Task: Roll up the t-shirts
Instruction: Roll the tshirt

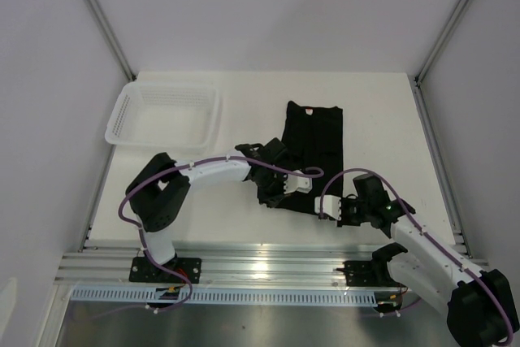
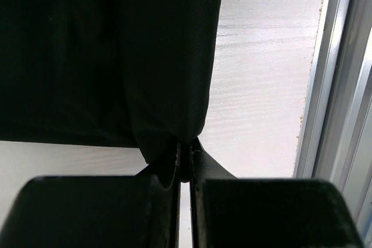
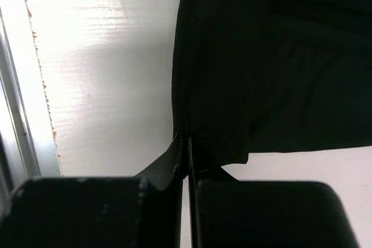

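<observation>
Left gripper [image 2: 186, 154] pinching black t-shirt [image 1: 315, 132] at near edge, jaws clamped tight on cloth. Right gripper [image 3: 189, 146] pinching same edge just beside it, likewise closed. Shirt lying folded in long strip, stretching away ahead of both grippers.

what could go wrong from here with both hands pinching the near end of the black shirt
1. The left hand and right hand each pinch only a small bunch of the t-shirt, right at its edge, so the cloth may slip out as rolling starts.
2. The hands hold opposite near corners. Uneven motion would likely skew the roll or open the lengthwise fold.
</observation>
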